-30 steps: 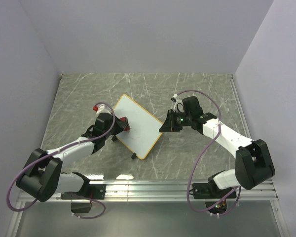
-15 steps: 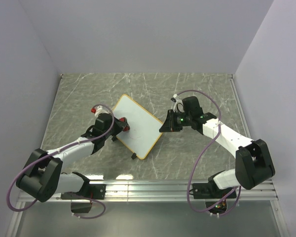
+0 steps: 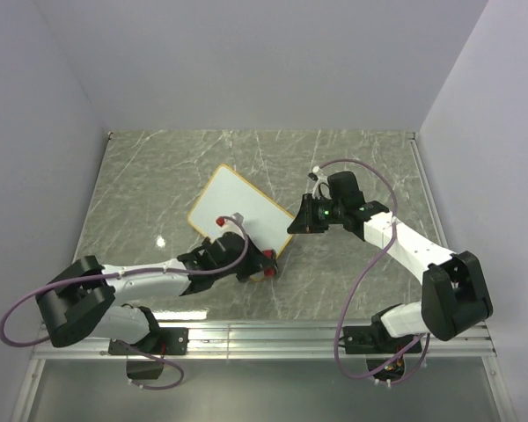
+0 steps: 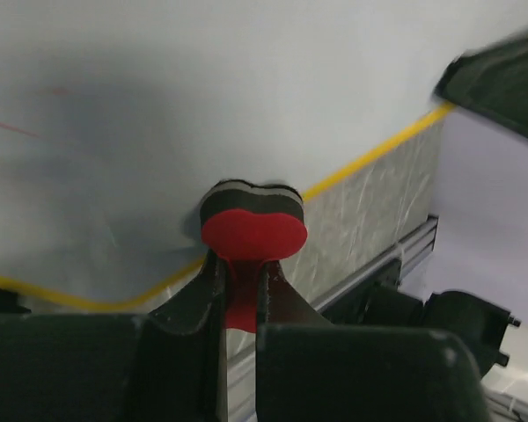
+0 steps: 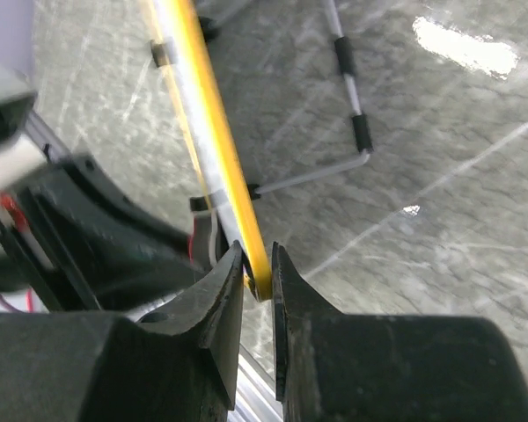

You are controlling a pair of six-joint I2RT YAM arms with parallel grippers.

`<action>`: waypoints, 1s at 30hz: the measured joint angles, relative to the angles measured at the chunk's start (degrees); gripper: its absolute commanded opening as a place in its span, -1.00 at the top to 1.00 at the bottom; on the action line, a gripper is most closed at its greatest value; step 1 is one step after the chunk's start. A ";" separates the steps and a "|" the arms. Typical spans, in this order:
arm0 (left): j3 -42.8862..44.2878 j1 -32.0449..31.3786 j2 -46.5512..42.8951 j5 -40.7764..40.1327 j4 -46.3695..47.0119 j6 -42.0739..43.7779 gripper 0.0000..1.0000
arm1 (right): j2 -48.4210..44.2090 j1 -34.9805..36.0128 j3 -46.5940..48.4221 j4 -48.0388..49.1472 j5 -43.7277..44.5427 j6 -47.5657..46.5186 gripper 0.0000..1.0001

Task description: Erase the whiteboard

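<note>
Holding eraser against whiteboard, left gripper; right gripper clamps its edge

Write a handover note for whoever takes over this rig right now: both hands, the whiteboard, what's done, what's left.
Left hand: shut on the eraser, which is pressed against the whiteboard at its near corner, beside the yellow frame.
Right hand: shut on the frame at the board's right corner, apparently steadying it.
Done: the board looks almost all white in the top view.
Left: a faint red streak shows in the left wrist view. Wipe it, then check the rest of the surface.
</note>
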 measured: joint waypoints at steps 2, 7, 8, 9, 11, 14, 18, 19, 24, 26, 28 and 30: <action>0.00 -3.02 1.07 0.13 -0.55 -1.84 0.99 | -0.02 -0.11 -0.15 0.24 0.02 -0.04 1.00; -1.68 -6.16 2.38 2.67 -4.50 -5.05 0.99 | -0.02 0.11 -0.33 1.88 -1.31 -0.33 1.00; -2.10 -6.34 2.27 2.97 -5.79 -5.20 0.99 | -0.02 0.22 -0.33 2.08 -1.38 -0.37 1.00; -2.34 -6.36 2.01 3.26 -7.41 -5.22 0.99 | -0.04 0.31 -0.33 2.29 -1.42 -0.42 1.00; -2.38 -6.19 1.33 3.30 -9.94 -5.05 0.99 | -0.04 0.44 -0.35 2.51 -1.46 -0.42 1.00; -1.16 -5.77 -0.70 1.49 -17.18 -4.96 0.99 | -0.15 0.66 -0.39 2.56 -1.36 -0.31 1.00; 0.59 -4.79 -4.46 -3.72 -27.47 -4.00 0.99 | -0.35 0.96 -0.57 2.49 -1.05 0.02 1.00; 1.05 -4.20 -6.23 -5.29 -29.94 -3.58 0.99 | -0.50 1.01 -0.70 2.51 -1.05 0.04 1.00; 7.50 0.07 -14.73 -11.08 -38.58 -0.85 0.99 | -1.14 1.20 -1.11 2.27 -0.96 0.35 1.00; 11.15 0.87 -16.65 -12.11 -39.65 0.83 0.99 | -1.14 1.20 -1.11 2.21 -0.90 0.37 1.00; 13.75 0.85 -18.38 -12.07 -39.39 2.34 0.99 | -1.14 1.20 -1.11 2.19 -0.87 0.35 1.00; 14.71 0.85 -20.24 -12.13 -38.80 3.30 0.99 | -1.14 1.20 -1.11 2.16 -0.85 0.35 1.00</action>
